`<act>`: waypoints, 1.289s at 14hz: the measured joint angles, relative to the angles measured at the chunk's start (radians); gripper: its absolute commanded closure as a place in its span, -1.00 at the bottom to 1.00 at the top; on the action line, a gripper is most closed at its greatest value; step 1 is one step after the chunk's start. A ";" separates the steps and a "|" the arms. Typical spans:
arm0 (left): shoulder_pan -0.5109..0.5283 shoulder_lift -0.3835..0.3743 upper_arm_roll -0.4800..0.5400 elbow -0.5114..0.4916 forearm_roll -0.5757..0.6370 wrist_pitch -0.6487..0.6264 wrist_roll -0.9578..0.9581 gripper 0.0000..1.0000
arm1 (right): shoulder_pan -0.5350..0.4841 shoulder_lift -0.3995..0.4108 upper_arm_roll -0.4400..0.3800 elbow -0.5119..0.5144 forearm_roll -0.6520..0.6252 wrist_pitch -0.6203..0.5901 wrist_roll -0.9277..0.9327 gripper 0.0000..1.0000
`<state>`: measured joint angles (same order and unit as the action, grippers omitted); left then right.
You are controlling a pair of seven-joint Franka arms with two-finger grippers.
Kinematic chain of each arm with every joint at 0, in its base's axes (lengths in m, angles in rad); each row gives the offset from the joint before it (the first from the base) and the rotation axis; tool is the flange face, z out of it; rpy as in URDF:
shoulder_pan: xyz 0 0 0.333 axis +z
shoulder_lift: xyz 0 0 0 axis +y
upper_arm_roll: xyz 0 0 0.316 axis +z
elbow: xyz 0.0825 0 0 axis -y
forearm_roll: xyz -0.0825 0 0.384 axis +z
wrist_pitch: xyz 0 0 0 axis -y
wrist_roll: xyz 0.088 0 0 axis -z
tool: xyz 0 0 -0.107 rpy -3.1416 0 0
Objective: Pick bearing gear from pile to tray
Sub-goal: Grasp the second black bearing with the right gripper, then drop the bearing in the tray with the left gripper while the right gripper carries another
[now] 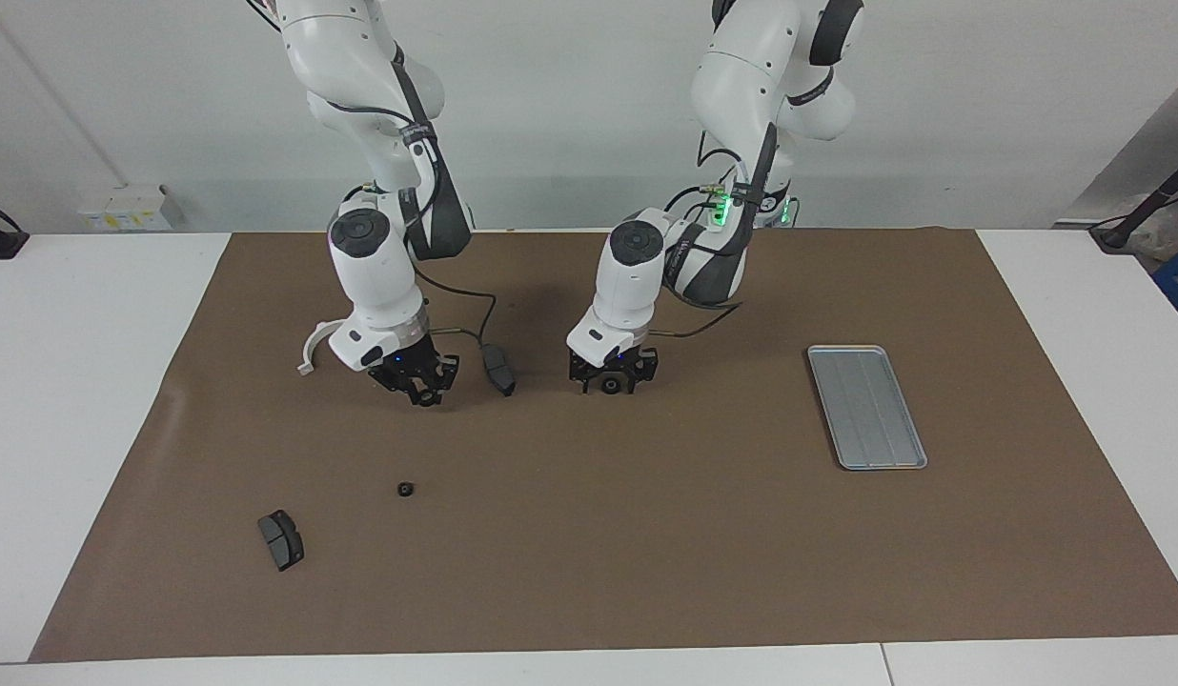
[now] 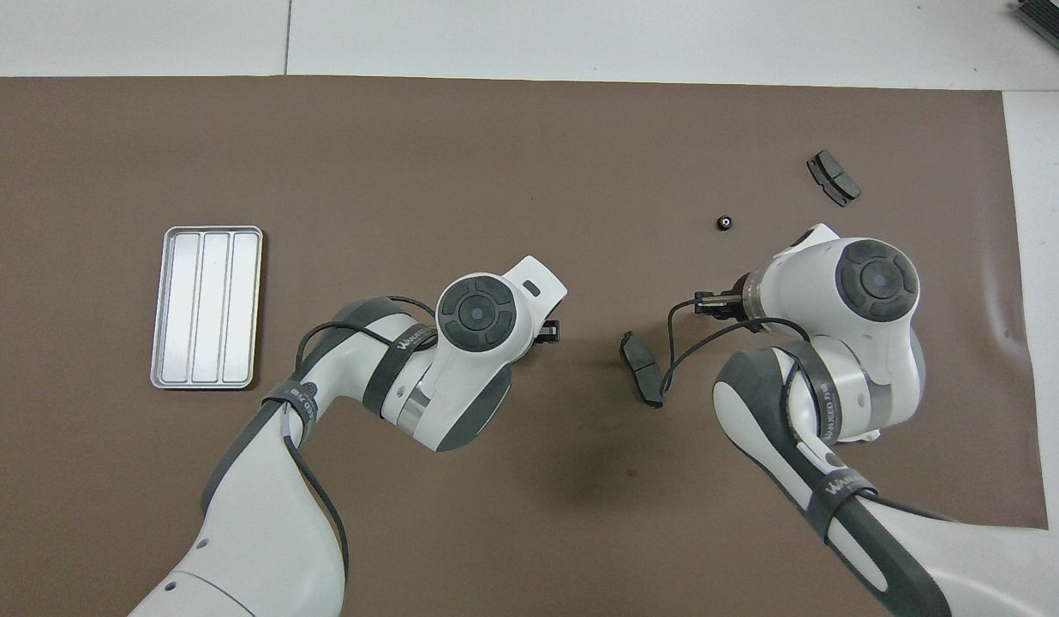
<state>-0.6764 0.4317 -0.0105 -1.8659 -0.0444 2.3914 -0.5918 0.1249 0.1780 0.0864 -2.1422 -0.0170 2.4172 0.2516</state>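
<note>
1. Left gripper [image 1: 609, 383] is low at the brown mat [image 1: 646, 534], near the table's middle. Its fingers straddle a small black round gear [image 1: 609, 385], one on each side. Whether the tips already press the gear, I cannot tell.
2. In the overhead view the left arm's own wrist covers that gear; only a dark edge of the gripper shows past the white housing.
3. Right gripper [image 1: 423, 389] is raised a little above the mat, toward the right arm's end. Fingertips drawn together, a small black gear held between them. This arm waits.
4. A dark grey curved pad [image 1: 498, 370] lies flat on the mat between the two grippers, closer to the right one, touching neither. The right arm's black cable hangs just over it.
5. White half-ring bracket [image 1: 313, 347] lies beside the right wrist, partly hidden by it, toward the right arm's end of the mat.
6. Third black gear [image 1: 405, 490] sits alone on the mat, farther from the robots than the right gripper.
7. Second dark pad [image 1: 281, 539] lies farther out again, near the mat's corner at the right arm's end.
8. Tray [image 1: 866, 406], silver-grey with a faintly ribbed floor, lies flat toward the left arm's end, well apart from the left gripper and its gear.
</note>
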 measured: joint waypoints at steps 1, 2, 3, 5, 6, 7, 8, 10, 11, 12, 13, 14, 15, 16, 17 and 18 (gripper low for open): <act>0.000 0.000 0.000 0.000 0.000 0.000 0.002 -0.51 | 0.001 0.001 0.001 0.003 0.000 0.000 0.008 1.00; 0.000 0.000 0.000 0.000 0.000 0.000 0.003 -0.46 | 0.003 0.002 0.002 0.009 0.000 0.000 0.022 1.00; 0.000 0.000 0.000 0.000 0.000 0.000 0.005 -0.41 | 0.010 0.004 0.003 0.015 0.000 0.000 0.040 1.00; 0.000 0.002 0.000 0.000 0.000 0.000 0.015 -0.29 | 0.039 0.009 0.004 0.031 0.000 0.000 0.093 1.00; 0.000 0.002 0.000 0.000 0.000 0.000 0.020 -0.21 | 0.058 0.014 0.005 0.040 0.000 0.000 0.119 1.00; 0.000 0.001 0.001 0.000 0.000 0.000 0.024 -0.17 | 0.075 0.020 0.005 0.048 0.000 0.000 0.140 1.00; 0.000 0.001 0.001 0.000 0.000 -0.001 0.024 -0.12 | 0.088 0.025 0.005 0.056 0.000 0.000 0.159 1.00; 0.000 0.000 0.003 0.000 0.000 -0.003 0.026 0.02 | 0.112 0.031 0.005 0.068 0.000 0.000 0.194 1.00; 0.001 -0.001 0.004 -0.001 0.000 -0.004 0.028 0.08 | 0.122 0.033 0.005 0.071 0.000 0.000 0.211 1.00; 0.001 -0.001 0.004 0.000 0.000 -0.005 0.028 0.17 | 0.128 0.033 0.005 0.073 0.000 0.000 0.219 1.00; 0.001 -0.002 0.006 -0.001 0.000 -0.007 0.029 0.30 | 0.135 0.033 0.005 0.073 0.000 0.000 0.223 1.00; 0.001 -0.002 0.006 -0.001 0.000 -0.007 0.029 0.40 | 0.143 0.033 0.006 0.073 0.000 0.000 0.231 1.00; 0.001 -0.003 0.008 -0.001 0.001 -0.010 0.030 0.49 | 0.152 0.034 0.006 0.073 0.000 0.000 0.241 1.00; 0.001 -0.008 0.007 0.000 0.000 -0.013 0.030 0.56 | 0.161 0.034 0.006 0.073 0.000 0.000 0.252 1.00; 0.001 -0.006 0.006 -0.002 0.000 -0.012 0.030 0.62 | 0.171 0.034 0.006 0.074 0.000 0.000 0.262 1.00; 0.001 -0.007 0.006 -0.002 0.000 -0.012 0.030 0.67 | 0.177 0.034 0.006 0.075 0.000 0.000 0.273 1.00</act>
<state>-0.6756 0.4250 -0.0048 -1.8675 -0.0442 2.3794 -0.5614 0.3022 0.2121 0.0925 -2.0675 -0.0168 2.4171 0.5251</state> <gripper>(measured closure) 0.643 0.652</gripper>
